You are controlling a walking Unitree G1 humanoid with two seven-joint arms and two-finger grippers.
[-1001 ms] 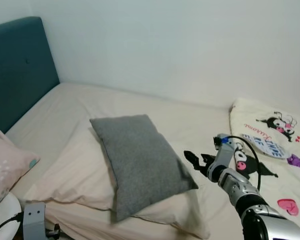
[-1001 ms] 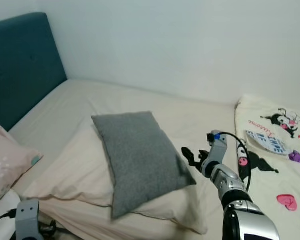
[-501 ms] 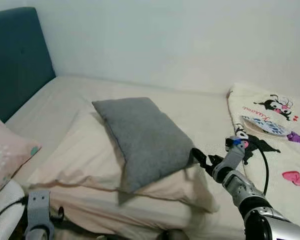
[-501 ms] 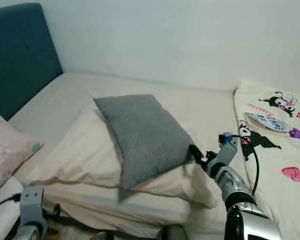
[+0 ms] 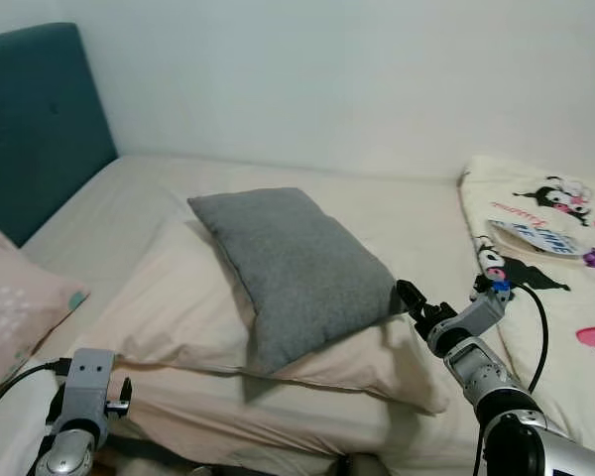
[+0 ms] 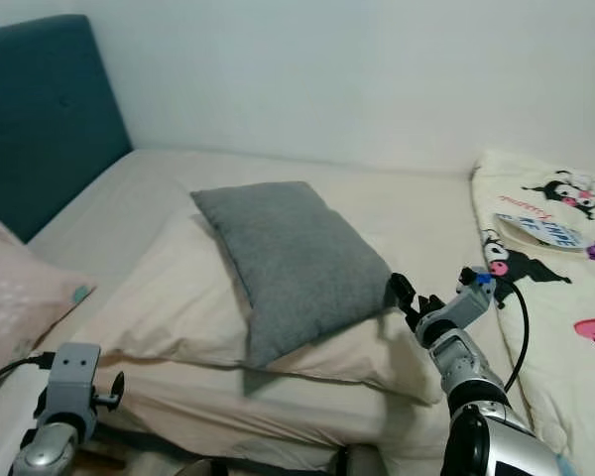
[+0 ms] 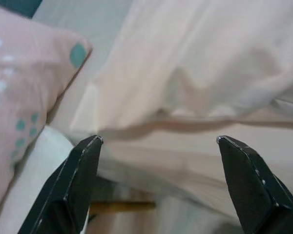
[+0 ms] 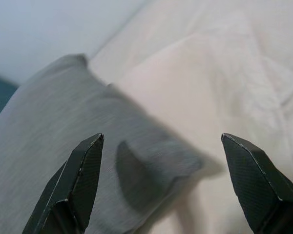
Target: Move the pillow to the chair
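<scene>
Right gripper (image 5: 415,300) spread wide, released, just beside grey pillow (image 5: 293,268) corner, lined up to pinch it; left gripper (image 7: 158,185) released, idle.

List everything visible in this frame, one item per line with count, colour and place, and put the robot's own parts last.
grey pillow: 1, grey, lying on top of the cream pillow, mid-bed.
cream pillow: 1, cream, under the grey pillow, near the bed's front edge.
pink pillow: 1, pink with teal dots, at the bed's left end by the headboard.
headboard: 1, teal, upholstered, far left.
blanket: 1, cream with cartoon prints, on the bed's right side.
sheet: 1, beige, covering the mattress.
wall: 1, white, behind the bed.
right gripper: 1, black fingers, open, at the grey pillow's right corner.
left gripper: 1, black fingers, open, low at the bed's front left.
</scene>
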